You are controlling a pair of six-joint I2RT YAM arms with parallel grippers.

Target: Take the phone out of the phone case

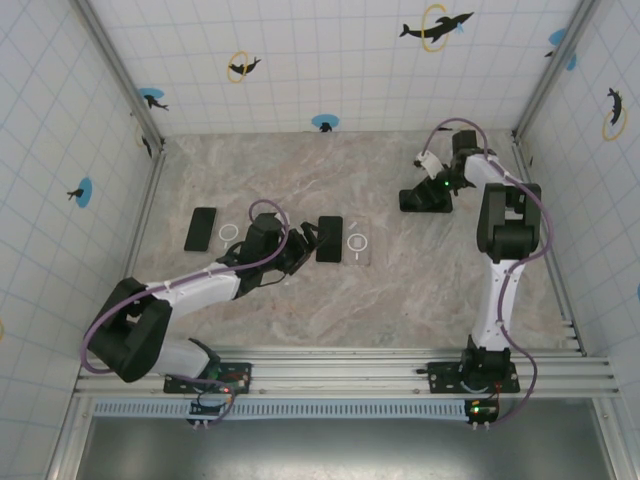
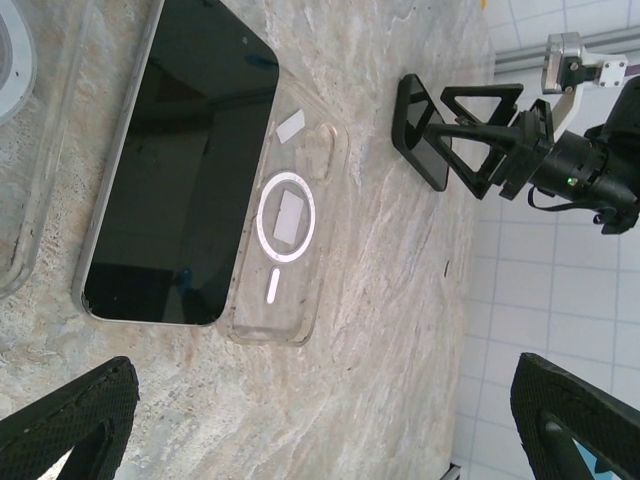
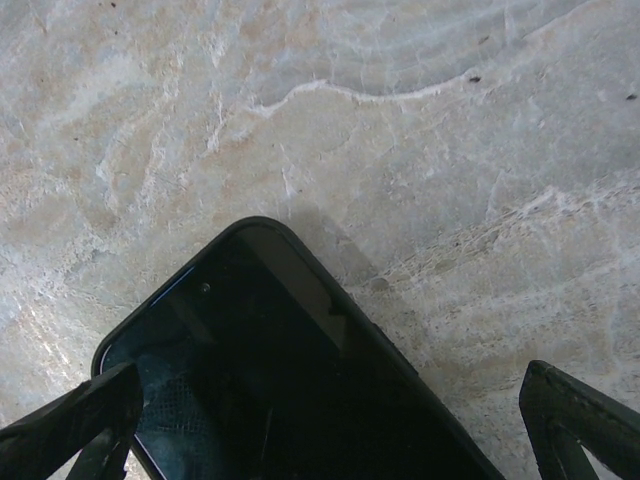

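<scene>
Phone (image 2: 180, 160) rests just beside clear phone case (image 2: 300, 290).

Marble table (image 1: 400, 290): phones (image 1: 329, 239), clear cases (image 1: 358, 243)

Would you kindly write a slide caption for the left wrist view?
Open left end effector facing a dark phone lying beside an empty clear case on the marble table.

A marbled tabletop (image 1: 330, 300) sits between white gridded walls (image 1: 330, 70); dolphin stickers (image 1: 437, 27) dot those walls.
</scene>
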